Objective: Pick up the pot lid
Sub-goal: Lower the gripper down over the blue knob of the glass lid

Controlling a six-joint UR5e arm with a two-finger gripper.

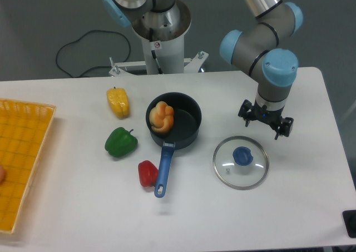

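Hand (265,123) released, fingers apart, nr clear pot lid (228,173) w/ blue knob (243,156)

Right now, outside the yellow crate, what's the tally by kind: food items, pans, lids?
Food items: 4 (elongated yellow pepper-like piece, lobed green piece, small red piece, twisted orange-brown piece, all plastic-looking)
Pans: 1 (round black blue-handled pan)
Lids: 1 (round clear glass-like lid with blue knob)
Total: 6
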